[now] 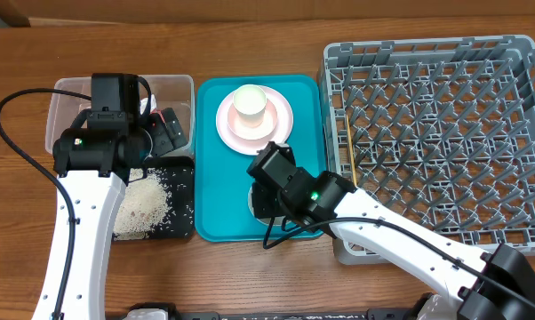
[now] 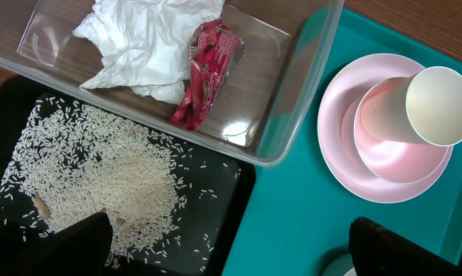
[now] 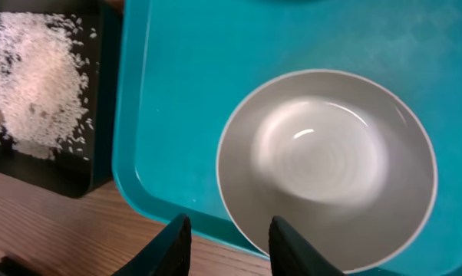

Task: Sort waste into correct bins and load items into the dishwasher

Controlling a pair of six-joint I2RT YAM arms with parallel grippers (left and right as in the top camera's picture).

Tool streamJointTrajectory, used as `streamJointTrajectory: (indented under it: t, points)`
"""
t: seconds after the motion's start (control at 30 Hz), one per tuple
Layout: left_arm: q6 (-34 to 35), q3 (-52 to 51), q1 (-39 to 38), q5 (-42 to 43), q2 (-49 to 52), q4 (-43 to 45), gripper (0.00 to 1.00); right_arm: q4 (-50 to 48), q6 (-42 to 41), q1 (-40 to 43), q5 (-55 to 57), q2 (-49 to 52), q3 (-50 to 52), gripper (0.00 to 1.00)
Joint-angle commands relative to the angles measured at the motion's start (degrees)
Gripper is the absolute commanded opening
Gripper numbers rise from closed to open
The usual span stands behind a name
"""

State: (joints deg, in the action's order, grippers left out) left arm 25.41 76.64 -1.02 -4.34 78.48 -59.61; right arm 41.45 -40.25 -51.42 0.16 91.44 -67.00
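In the clear tub (image 2: 288, 115) lie a crumpled white napkin (image 2: 143, 42) and a red wrapper (image 2: 208, 69). Rice (image 2: 100, 180) is spread over the black tray (image 2: 223, 222). My left gripper (image 2: 231, 249) hangs open above the clear tub, near the black tray. A white cup (image 2: 427, 107) stands upright on the pink plate (image 2: 346, 146). The white bowl (image 3: 323, 161) rests on the teal tray. My right gripper (image 3: 231, 245) is open, its jaws straddling the bowl's near rim, one finger over the inside. A wooden chopstick (image 1: 347, 140) lies in the grey dishwasher rack (image 1: 436, 133).
The teal serving tray (image 1: 212, 160) sits between the two bins and the rack. Bare wooden table (image 3: 70, 222) shows along its front edge. A black cable (image 1: 19, 133) loops beside the left arm.
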Motion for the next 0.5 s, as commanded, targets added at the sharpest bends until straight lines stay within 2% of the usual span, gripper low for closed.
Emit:
streamJointTrajectory:
  t: [0.0,0.13,0.33,0.47]
  points:
    - [-0.09,0.83,0.24,-0.13,-0.07,0.07,1.0,-0.2,2.71,-0.07,-0.31,-0.9,-1.22,0.27]
    - [-0.09,0.83,0.24,-0.13,-0.07,0.07,1.0,-0.22,9.53,-0.66,-0.26,-0.87,-1.2,0.21]
    - [-0.09,0.83,0.24,-0.13,-0.07,0.07,1.0,-2.19,15.08,-2.78,-0.31,0.87,-1.2,0.21]
    - [-0.09,0.83,0.24,-0.13,-0.07,0.07,1.0,-3.93,15.32,-4.55,0.33,4.46,-1.2,0.23]
